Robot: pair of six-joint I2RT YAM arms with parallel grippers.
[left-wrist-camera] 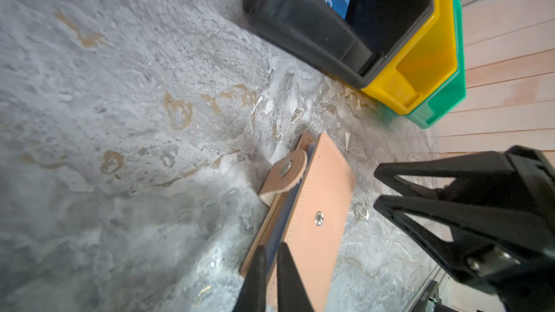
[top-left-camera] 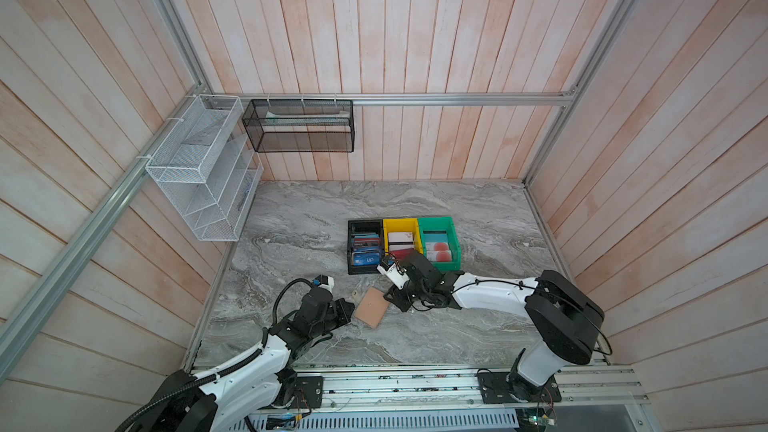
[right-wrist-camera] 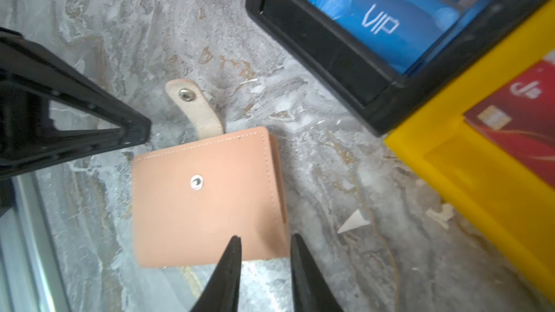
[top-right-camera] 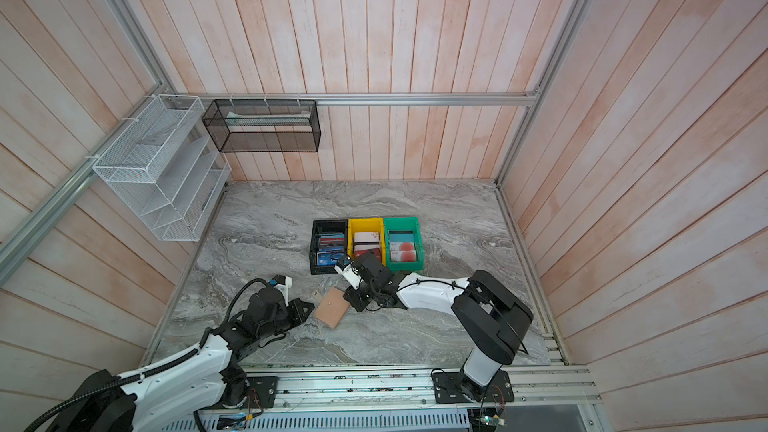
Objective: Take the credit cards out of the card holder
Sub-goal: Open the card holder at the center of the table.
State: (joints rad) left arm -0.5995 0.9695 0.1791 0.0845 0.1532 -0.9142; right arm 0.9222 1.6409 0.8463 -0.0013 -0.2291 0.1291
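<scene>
Open holder [top-left-camera: 372, 307]: lies shut on table [top-left-camera: 478, 326] between arms, strap [right-wrist-camera: 195, 109] unsnapped, cards hidden inside. Peel slowly with left gripper [left-wrist-camera: 271, 280], fingers nearly together, seemingly pinched on cover edge. Move right gripper [right-wrist-camera: 265, 262] above holder, jaws apart over fold corner.

"VIP" in white letters, right there on the blue card [right-wrist-camera: 381, 22] standing at the front of the black bin [right-wrist-camera: 315, 43], clear in the right wrist view. That same card shows a clipped scrap, "ogo", at its edge. In a top view, lower centre of the frame, "VIP" reads small on that blue card [top-left-camera: 369, 260]. The left wrist view catches those letters only in part, sideways. The red card [right-wrist-camera: 522, 121] in the yellow bin [right-wrist-camera: 468, 181] carries a white looping mark, too blurred to read.
</scene>
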